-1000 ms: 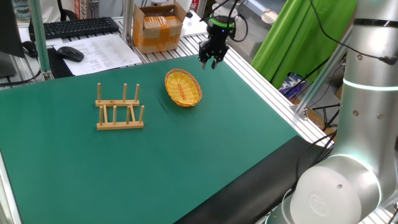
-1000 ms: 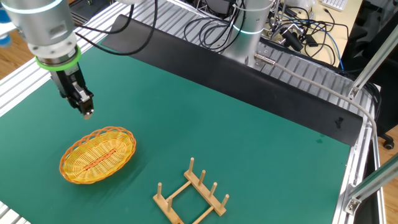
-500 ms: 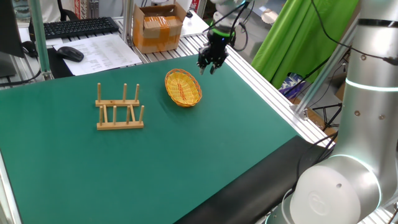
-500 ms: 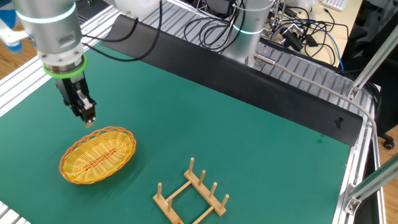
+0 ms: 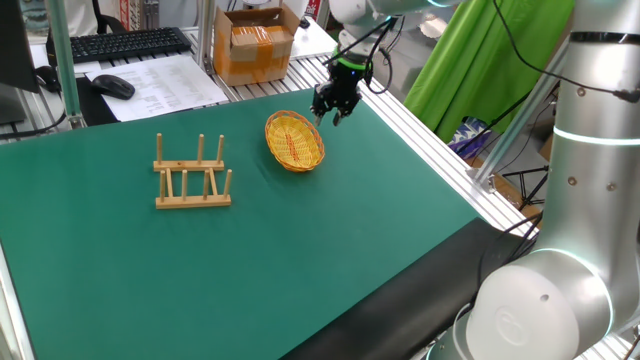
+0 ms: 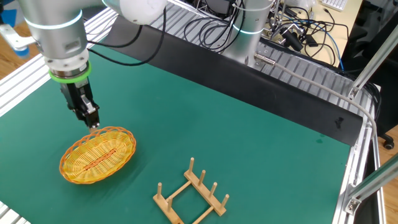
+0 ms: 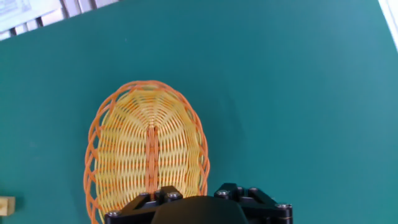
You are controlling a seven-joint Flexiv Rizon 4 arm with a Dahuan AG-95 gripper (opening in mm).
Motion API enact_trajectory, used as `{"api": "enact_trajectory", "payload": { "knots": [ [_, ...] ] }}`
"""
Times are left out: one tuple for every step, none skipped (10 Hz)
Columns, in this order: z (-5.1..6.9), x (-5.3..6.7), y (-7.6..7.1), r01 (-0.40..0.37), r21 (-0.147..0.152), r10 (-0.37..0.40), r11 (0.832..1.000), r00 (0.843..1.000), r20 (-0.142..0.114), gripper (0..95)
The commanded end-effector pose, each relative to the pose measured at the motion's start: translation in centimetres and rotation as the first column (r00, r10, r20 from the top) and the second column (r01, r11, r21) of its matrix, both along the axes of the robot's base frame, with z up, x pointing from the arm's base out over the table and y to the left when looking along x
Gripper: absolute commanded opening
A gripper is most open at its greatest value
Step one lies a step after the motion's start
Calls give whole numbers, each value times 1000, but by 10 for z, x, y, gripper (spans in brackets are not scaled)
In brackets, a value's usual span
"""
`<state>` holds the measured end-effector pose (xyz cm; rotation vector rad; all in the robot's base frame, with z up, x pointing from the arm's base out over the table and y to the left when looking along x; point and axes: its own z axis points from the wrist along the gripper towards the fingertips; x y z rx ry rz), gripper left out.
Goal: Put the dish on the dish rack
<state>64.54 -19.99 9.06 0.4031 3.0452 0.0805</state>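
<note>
The dish (image 5: 294, 140) is a shallow yellow-orange woven plate lying flat on the green mat, also seen in the other fixed view (image 6: 97, 154) and filling the left of the hand view (image 7: 148, 149). My gripper (image 5: 328, 115) hangs just above the dish's far rim (image 6: 93, 123), fingers pointing down and slightly apart, holding nothing. In the hand view the gripper (image 7: 202, 199) straddles the rim's right edge. The dish rack (image 5: 192, 175), light wood with upright pegs, stands empty to the left of the dish (image 6: 191, 198); only its corner (image 7: 5, 204) shows in the hand view.
A cardboard box (image 5: 258, 45), a keyboard (image 5: 125, 42) and a mouse (image 5: 113, 86) sit beyond the mat's far edge. Aluminium rails (image 5: 430, 130) border the mat on the right. Cables (image 6: 298, 37) lie behind the arm's base.
The gripper has come down and moved toward the dish's rim. Its fingers look slightly wider apart. Dish and rack have not moved.
</note>
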Motion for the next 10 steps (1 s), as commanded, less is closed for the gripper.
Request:
{"api": "enact_trajectory", "payload": {
  "knots": [
    [-9,1,0,-2,-3,2,1000,1000,14,570],
    [-16,1,-3,-2,-3,2,1000,1000,25,570],
    [-25,0,-7,-9,-1,9,1000,999,40,570],
    [-30,0,-9,-10,-2,10,1000,999,47,570],
    [-36,0,-10,-8,0,8,1000,998,57,570],
    [-38,0,-10,-5,-1,5,1000,998,62,570],
    [-45,0,-10,6,6,-6,1000,997,79,570],
    [-48,0,-9,11,9,-12,1000,996,86,570],
    [-50,-1,-9,16,13,-17,1000,996,89,570],
    [-57,-1,-7,59,86,-69,995,991,115,570]
  ]
}}
